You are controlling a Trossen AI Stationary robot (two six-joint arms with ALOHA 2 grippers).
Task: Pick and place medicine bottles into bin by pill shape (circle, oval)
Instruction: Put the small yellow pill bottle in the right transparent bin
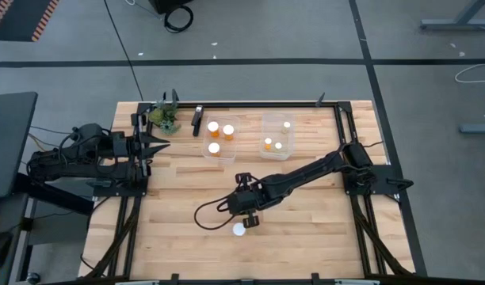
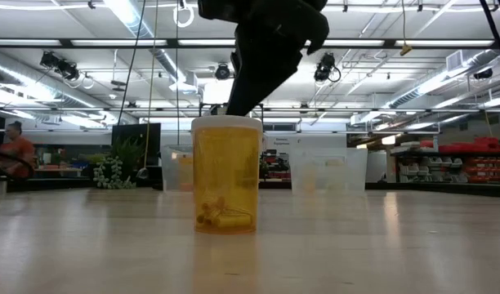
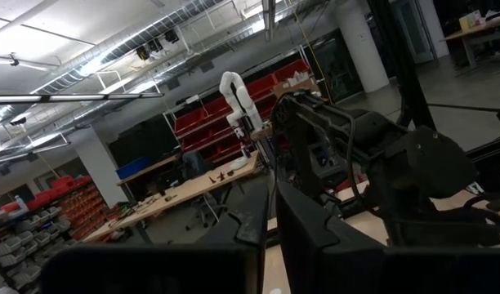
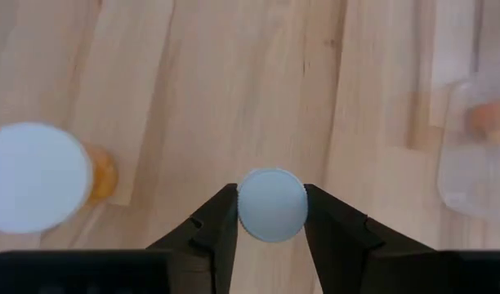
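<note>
Over the table's middle front, the right gripper (image 4: 271,214) is clamping a small white-capped bottle (image 4: 271,204) by its cap, probably for binning, beside an orange bottle (image 2: 226,175) standing there, while the left gripper (image 1: 157,143) is resting shut at the left edge.

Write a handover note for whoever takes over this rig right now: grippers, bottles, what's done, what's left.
Left gripper: shut, empty, parked at the table's left edge.
Right gripper: shut on a small white-capped bottle, mid-table toward the front.
Done: three orange bottles sit in the left bin, three smaller bottles in the right bin.
Left: bin the held bottle, then the loose orange bottle standing on the table beside it.
</note>
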